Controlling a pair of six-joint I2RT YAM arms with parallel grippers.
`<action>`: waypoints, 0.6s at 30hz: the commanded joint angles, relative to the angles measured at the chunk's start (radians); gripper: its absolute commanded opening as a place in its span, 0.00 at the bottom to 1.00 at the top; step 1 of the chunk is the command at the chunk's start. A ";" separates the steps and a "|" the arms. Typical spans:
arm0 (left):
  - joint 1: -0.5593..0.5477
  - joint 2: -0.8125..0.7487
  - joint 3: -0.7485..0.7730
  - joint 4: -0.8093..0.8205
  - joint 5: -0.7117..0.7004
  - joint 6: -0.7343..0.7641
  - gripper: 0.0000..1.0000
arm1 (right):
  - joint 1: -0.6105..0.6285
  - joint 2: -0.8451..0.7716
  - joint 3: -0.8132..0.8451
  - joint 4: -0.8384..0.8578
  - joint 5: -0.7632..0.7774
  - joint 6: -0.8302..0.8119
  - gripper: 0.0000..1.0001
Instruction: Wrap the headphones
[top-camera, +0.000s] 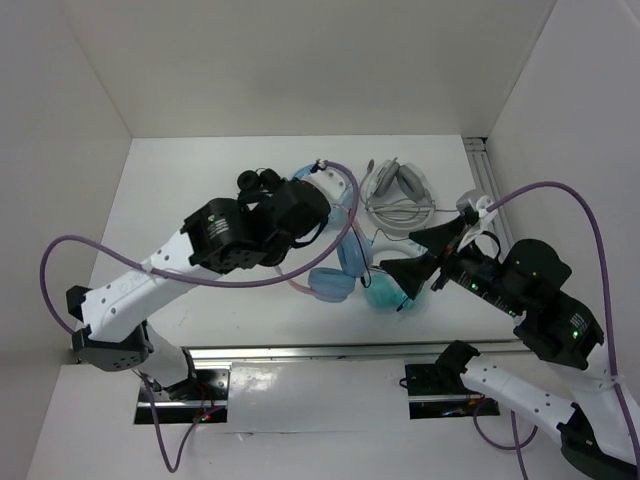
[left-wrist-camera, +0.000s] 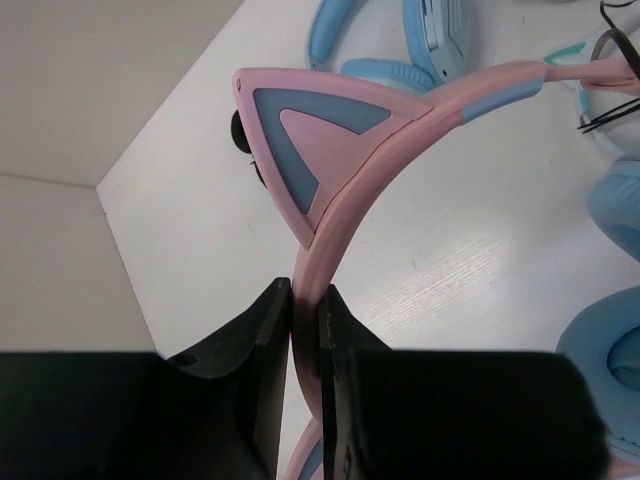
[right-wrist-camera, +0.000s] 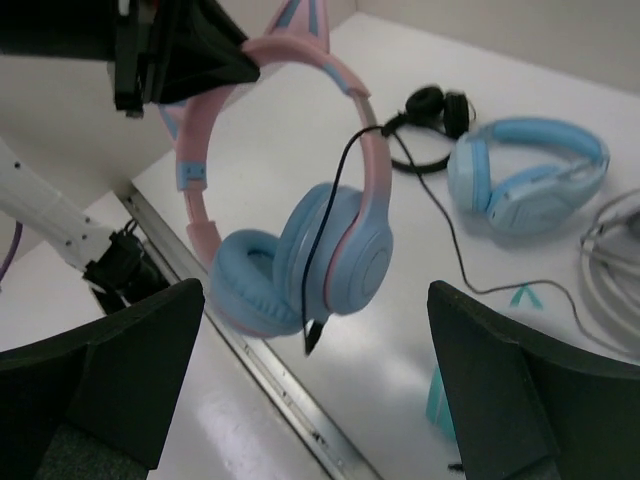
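Firmly, left jaws clenched on headphones (right-wrist-camera: 345, 250) (pink headband (left-wrist-camera: 345, 215)), right jaws released, cable (right-wrist-camera: 319, 235) dangling

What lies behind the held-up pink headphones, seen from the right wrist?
Behind the headphones, on the table: small black headphones and a plain light blue pair. The left hand hides part of the headband.
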 joint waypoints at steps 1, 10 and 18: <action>-0.019 -0.054 0.117 -0.108 -0.133 -0.070 0.00 | -0.006 0.074 0.064 0.173 0.002 -0.067 1.00; -0.019 -0.491 0.038 0.201 0.343 -0.085 0.00 | -0.006 0.119 0.041 0.345 0.063 -0.139 1.00; -0.019 -0.440 0.249 0.113 0.650 -0.085 0.00 | -0.006 0.146 -0.002 0.343 -0.201 -0.246 1.00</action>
